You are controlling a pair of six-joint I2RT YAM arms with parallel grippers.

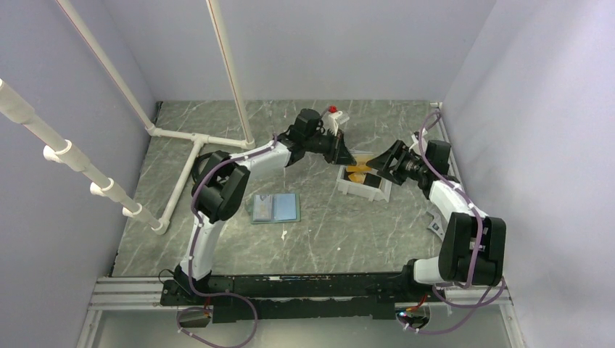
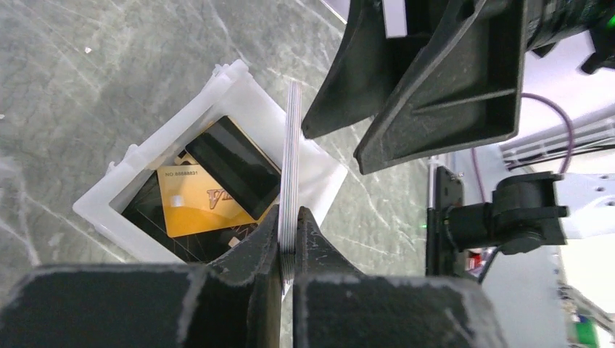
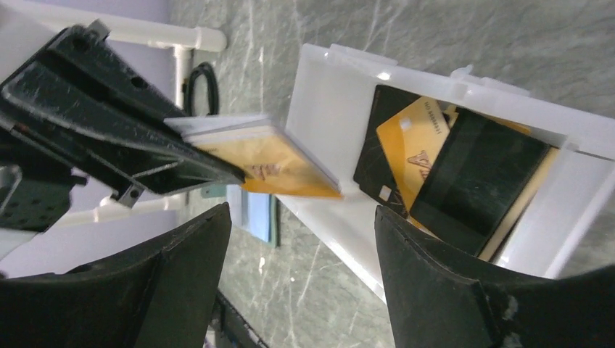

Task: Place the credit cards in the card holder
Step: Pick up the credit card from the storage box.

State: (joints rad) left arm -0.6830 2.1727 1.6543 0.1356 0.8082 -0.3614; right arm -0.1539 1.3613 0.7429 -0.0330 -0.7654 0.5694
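Currently, the card holder [image 1: 275, 208] lies open on the table [image 1: 326, 239], well apart from the work; its slots are too small to read. My left pincer [image 2: 288, 230] pinches a stack of credit cards [image 2: 293, 145] edge-on above the white bin [image 2: 239, 83], where more lie. My right pincer [image 3: 301, 217] stands spread beside the stack. Insertion is not yet begun.

The left arm [image 1: 257, 158] and the right arm [image 1: 442, 194] are built of smooth white links between bulky, rounded black joint housings. A thin purplish-grey cable [image 1: 423, 141] trails along each, down to the black rail [image 1: 304, 288] they are bolted on. The left gripper [image 2: 289, 221] and the right gripper [image 3: 301, 232] have matt black, wedge-shaped fingers with ribbed, scuffed backs, and a tiny lit dot [image 1: 401, 313] by the right base may be a status light.
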